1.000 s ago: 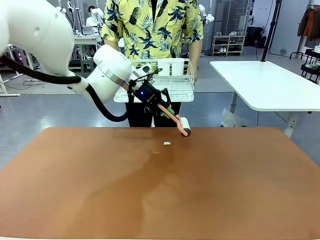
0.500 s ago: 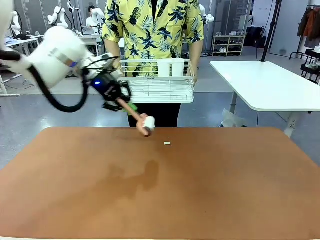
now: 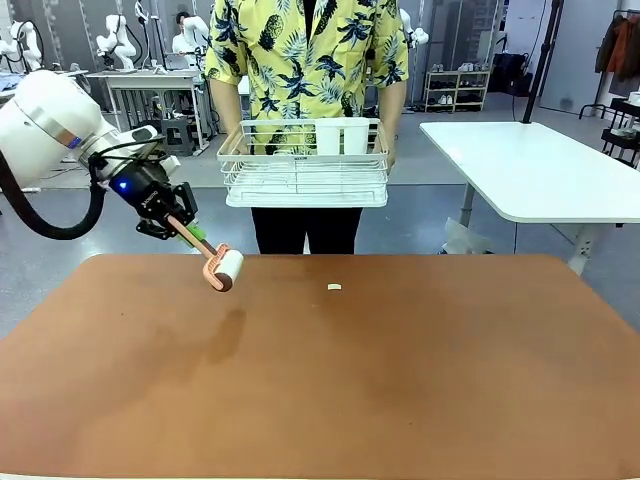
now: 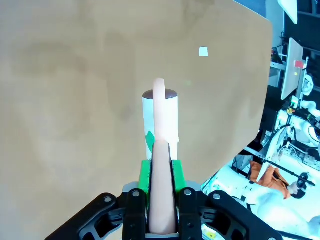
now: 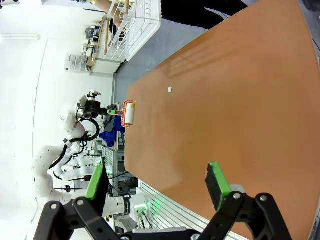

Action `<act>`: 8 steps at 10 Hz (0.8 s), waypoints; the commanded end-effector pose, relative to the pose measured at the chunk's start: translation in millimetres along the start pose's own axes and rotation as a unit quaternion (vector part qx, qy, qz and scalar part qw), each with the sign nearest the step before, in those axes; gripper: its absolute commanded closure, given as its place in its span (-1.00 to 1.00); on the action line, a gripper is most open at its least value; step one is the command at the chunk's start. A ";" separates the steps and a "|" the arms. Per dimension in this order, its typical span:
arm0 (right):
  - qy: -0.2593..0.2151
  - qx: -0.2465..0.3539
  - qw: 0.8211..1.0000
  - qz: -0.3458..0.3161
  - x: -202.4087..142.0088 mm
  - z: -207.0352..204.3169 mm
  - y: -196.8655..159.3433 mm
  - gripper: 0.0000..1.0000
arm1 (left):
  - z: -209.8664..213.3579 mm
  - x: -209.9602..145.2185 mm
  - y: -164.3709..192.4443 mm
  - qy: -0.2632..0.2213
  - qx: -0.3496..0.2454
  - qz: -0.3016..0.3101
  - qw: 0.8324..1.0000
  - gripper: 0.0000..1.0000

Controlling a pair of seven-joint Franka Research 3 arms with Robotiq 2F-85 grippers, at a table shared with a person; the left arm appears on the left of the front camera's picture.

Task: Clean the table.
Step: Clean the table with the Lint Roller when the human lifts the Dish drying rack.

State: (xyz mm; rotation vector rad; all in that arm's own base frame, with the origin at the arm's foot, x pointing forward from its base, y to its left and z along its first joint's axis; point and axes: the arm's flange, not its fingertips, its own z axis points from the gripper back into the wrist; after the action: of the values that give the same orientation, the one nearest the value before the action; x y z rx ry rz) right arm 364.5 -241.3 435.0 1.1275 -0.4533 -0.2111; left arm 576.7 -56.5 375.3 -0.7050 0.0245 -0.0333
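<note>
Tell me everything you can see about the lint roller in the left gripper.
A lint roller: smooth salmon-pink, plastic-looking handle curving to a white cylindrical roll with a dark end. The left gripper is shut on the handle between green pads. It tilts head-down over the far left part of the reddish-brown table, seemingly lifted clear, shadow lying apart.

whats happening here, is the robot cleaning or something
The left pincer is shut on a lint roller, holding it in the air over the table's far left part. A small white scrap lies near the far edge. The right pincer hangs open. A person stands opposite, holding a wire basket.
</note>
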 end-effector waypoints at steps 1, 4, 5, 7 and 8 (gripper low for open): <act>0.000 0.006 1.000 0.004 -1.8 1.6 2.2 -1.00 | -3.6 7.9 -0.4 -0.011 0.016 -0.004 1.000 0.58; 0.000 0.006 1.000 0.004 -1.8 1.6 2.2 -1.00 | -24.5 32.9 10.3 -0.026 0.042 -0.023 0.999 0.58; 0.000 0.006 1.000 0.004 -1.8 1.6 2.2 -1.00 | -29.8 41.7 13.4 -0.034 0.038 -0.028 0.998 0.58; 0.000 0.006 1.000 0.004 -1.8 1.6 2.2 -1.00 | -39.9 58.7 19.7 -0.046 0.026 -0.032 0.998 0.58; 0.000 0.006 1.000 0.004 -1.8 1.6 2.2 -1.00 | -48.3 66.9 22.4 -0.047 0.028 -0.028 0.998 0.58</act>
State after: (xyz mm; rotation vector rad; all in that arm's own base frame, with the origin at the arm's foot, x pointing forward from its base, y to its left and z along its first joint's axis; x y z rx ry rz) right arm 364.6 -241.2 434.9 1.1276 -0.4530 -0.2109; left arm 633.1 -73.0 327.3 -0.6330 -0.0605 -0.0406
